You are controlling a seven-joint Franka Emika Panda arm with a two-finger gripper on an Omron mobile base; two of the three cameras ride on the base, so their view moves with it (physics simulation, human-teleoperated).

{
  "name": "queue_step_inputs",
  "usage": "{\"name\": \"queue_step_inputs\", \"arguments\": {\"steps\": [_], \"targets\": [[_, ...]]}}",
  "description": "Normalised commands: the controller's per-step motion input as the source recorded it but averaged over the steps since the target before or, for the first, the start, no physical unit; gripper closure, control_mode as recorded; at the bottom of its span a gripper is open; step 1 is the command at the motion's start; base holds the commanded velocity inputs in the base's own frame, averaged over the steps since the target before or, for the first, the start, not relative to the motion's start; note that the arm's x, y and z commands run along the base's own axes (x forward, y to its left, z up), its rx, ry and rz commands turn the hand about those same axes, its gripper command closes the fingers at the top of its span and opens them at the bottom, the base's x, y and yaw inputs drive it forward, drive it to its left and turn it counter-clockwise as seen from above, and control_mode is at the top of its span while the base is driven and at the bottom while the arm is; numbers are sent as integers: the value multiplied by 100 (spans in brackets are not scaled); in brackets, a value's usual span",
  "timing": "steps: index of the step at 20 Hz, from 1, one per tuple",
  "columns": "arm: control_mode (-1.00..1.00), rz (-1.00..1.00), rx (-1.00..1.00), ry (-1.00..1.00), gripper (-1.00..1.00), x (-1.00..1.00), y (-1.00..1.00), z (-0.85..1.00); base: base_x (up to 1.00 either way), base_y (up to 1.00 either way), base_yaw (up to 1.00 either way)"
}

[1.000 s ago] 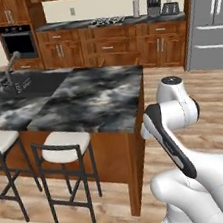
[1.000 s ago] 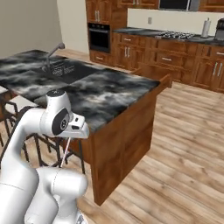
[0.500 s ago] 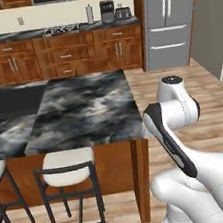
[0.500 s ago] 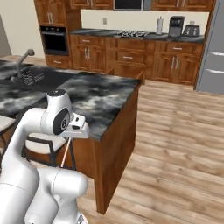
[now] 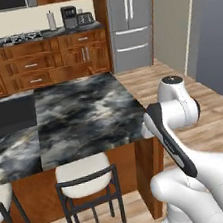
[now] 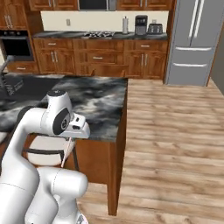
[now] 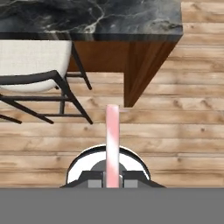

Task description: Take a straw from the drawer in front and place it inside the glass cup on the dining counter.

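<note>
I am in a home kitchen: wooden cabinets [image 6: 100,59], a steel refrigerator [image 6: 194,41], a wall oven [image 6: 16,46] and a marble island table [image 5: 79,118].

My gripper [image 7: 113,180] sits at the hand view's bottom edge, fingertips barely showing. The straw [image 7: 112,144] has its lower end hidden between them. The tabletop [image 5: 79,118] is cut by the left edge in both base views. One stool [image 7: 30,65] is cropped at left.
</note>
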Motion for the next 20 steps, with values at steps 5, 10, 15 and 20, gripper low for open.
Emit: {"name": "queue_step_inputs", "arguments": {"steps": [5,10,15,20], "targets": [[100,0,0,0,100,0,0,0,14,78,-41],[100,0,0,0,100,0,0,0,37,68,-37],[100,0,0,0,100,0,0,0,63,56,-30],[100,0,0,0,100,0,0,0,61,45,-23]]}}
